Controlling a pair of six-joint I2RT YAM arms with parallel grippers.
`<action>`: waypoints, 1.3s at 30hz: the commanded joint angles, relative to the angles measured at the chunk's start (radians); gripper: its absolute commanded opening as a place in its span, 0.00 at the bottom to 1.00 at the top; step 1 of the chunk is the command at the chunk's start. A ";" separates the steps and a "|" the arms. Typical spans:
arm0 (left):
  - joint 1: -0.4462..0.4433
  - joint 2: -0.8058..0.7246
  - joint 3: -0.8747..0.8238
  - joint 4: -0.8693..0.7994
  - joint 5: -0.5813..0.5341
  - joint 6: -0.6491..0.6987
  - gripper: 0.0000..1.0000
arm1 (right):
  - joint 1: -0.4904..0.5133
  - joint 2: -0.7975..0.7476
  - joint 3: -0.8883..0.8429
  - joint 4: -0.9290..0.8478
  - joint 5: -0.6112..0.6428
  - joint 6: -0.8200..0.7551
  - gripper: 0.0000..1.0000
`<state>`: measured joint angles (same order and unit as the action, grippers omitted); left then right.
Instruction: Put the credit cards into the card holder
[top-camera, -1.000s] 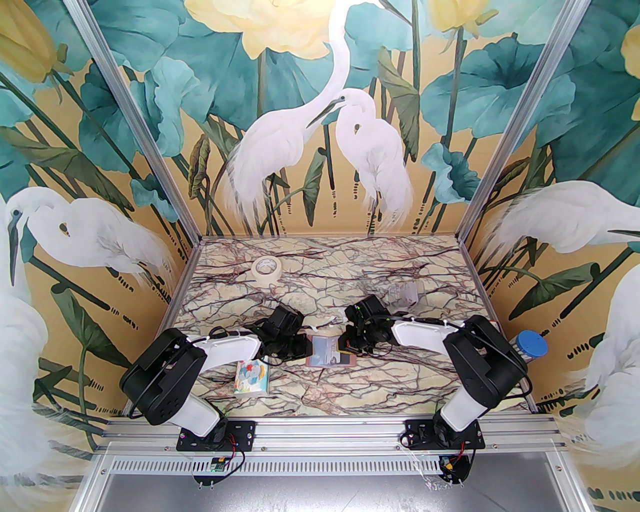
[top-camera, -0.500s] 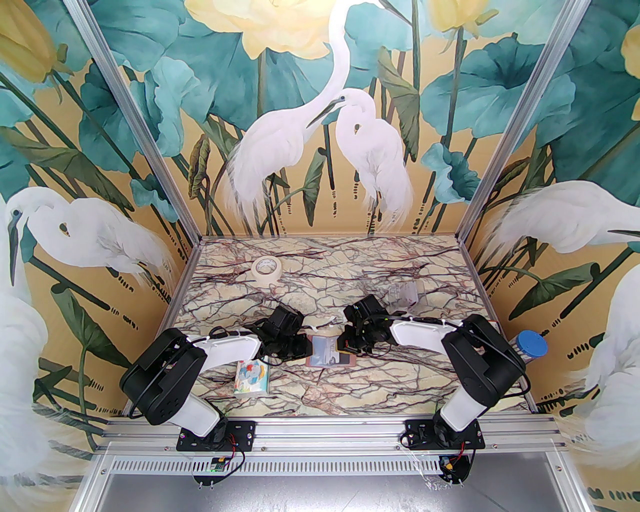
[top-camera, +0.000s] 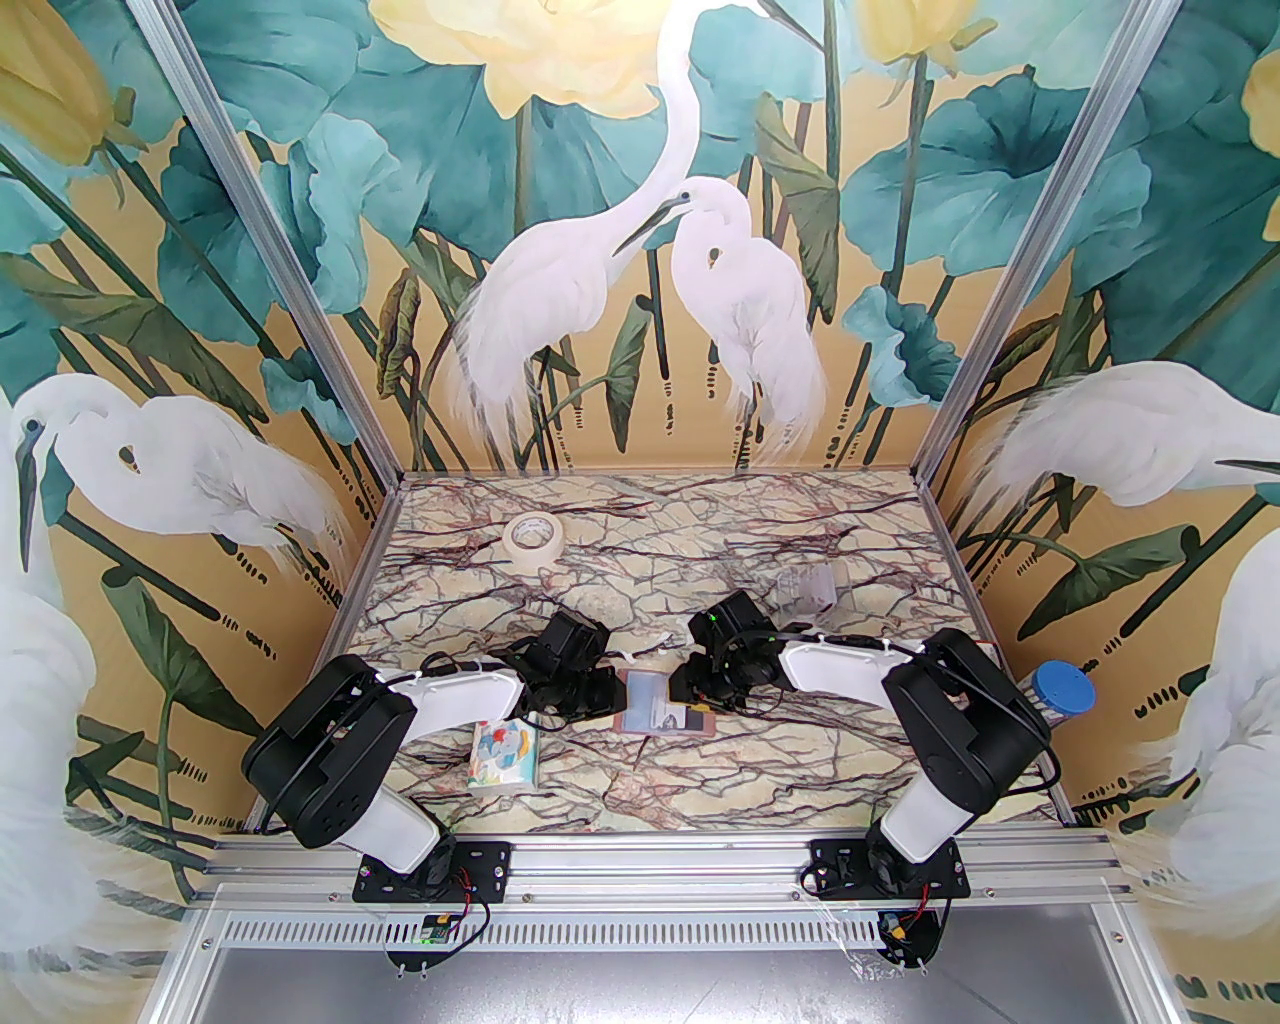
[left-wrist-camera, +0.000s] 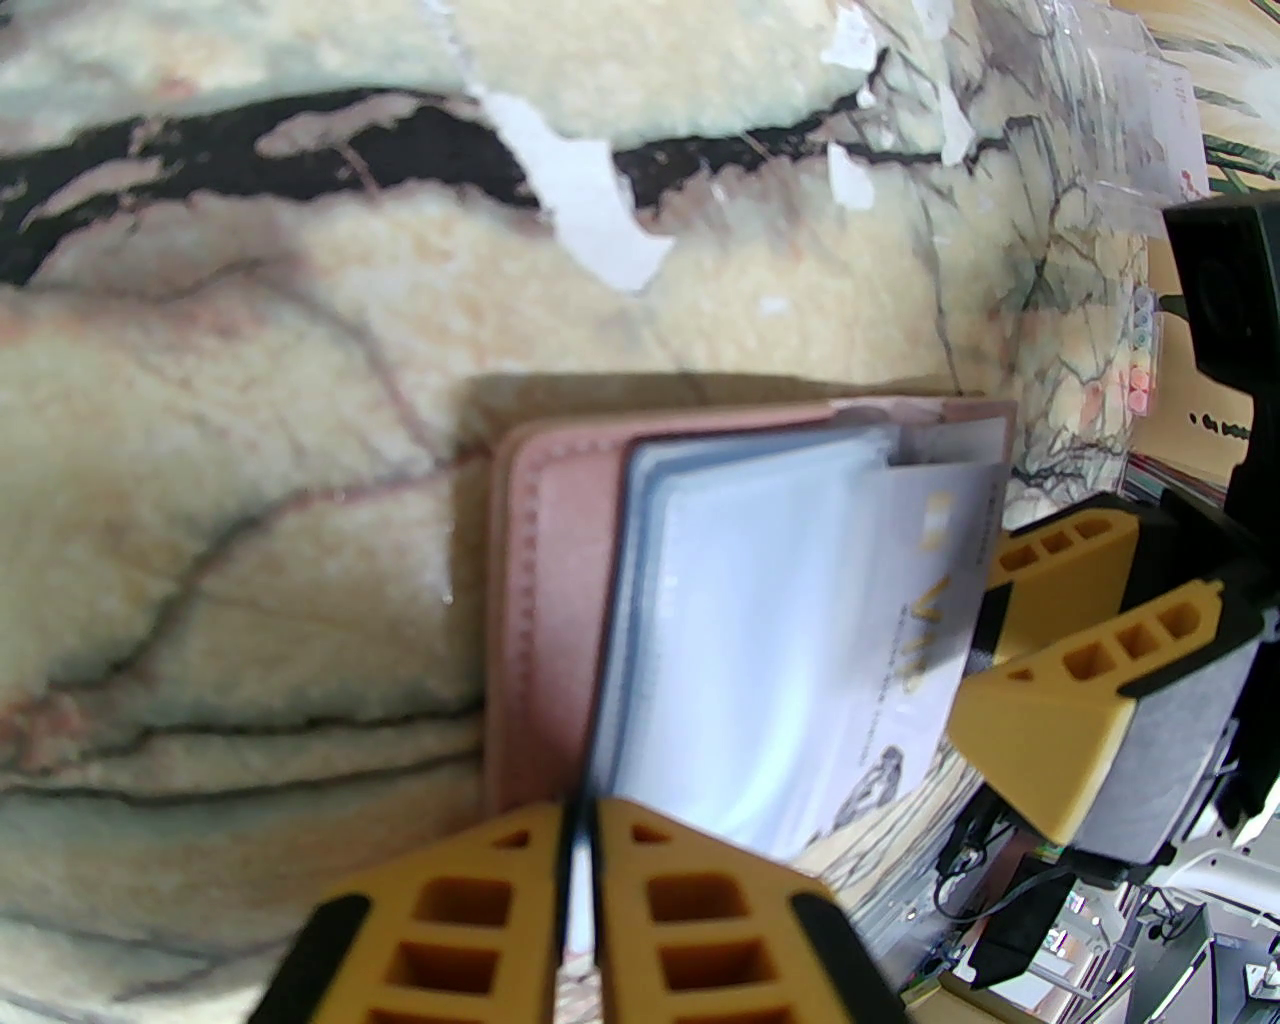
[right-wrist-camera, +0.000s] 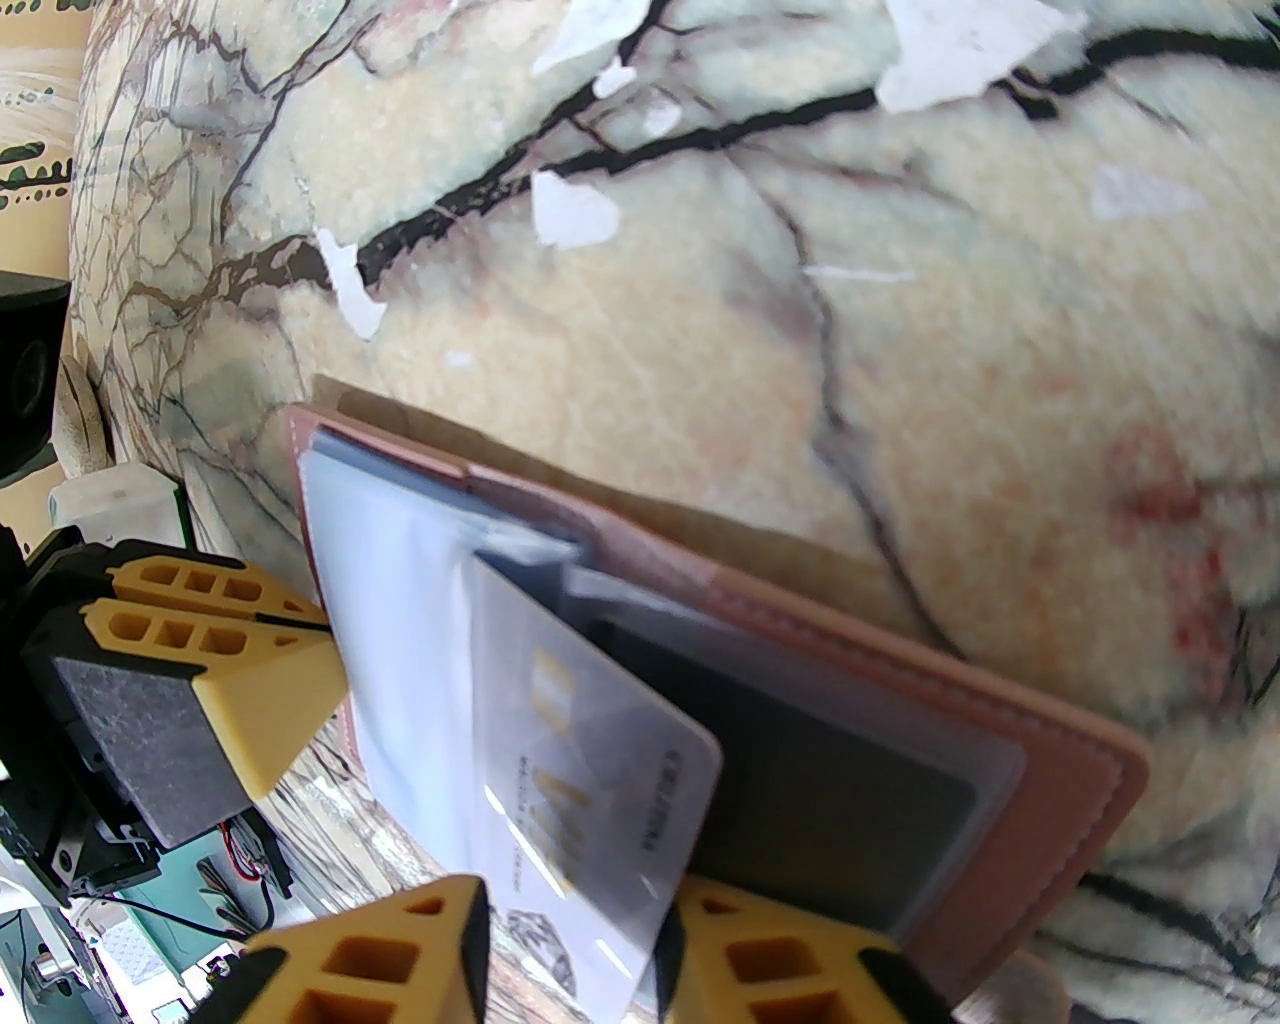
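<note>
From above, the left gripper (top-camera: 603, 700) and right gripper (top-camera: 690, 692) cover the side edges of the card holder (top-camera: 655, 706). The near end of the white credit card (right-wrist-camera: 590, 780) runs off the right wrist view's bottom edge, its print too blurred to read.

the dusty pink card holder (top-camera: 662, 706) lies flat and open, with its pale see-through sleeves facing up. a white card (right-wrist-camera: 590, 760) with gold lettering is tucked partway into one sleeve, sticking out at a slant. a dark card (right-wrist-camera: 830, 790) sits fully inside the pocket under it.
</note>
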<state>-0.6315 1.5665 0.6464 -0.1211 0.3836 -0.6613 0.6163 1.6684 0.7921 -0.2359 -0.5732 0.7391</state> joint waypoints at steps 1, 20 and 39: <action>-0.014 0.045 -0.008 -0.023 -0.018 0.012 0.12 | 0.005 -0.006 -0.006 -0.015 0.028 -0.003 0.37; -0.014 0.054 0.006 -0.032 -0.017 0.020 0.12 | 0.007 -0.036 -0.018 -0.013 0.072 0.011 0.43; -0.016 0.060 0.006 -0.026 -0.017 0.015 0.12 | 0.029 0.008 0.027 -0.043 0.073 -0.006 0.40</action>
<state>-0.6338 1.5787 0.6579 -0.1230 0.3870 -0.6609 0.6369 1.6554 0.7967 -0.2554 -0.5186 0.7399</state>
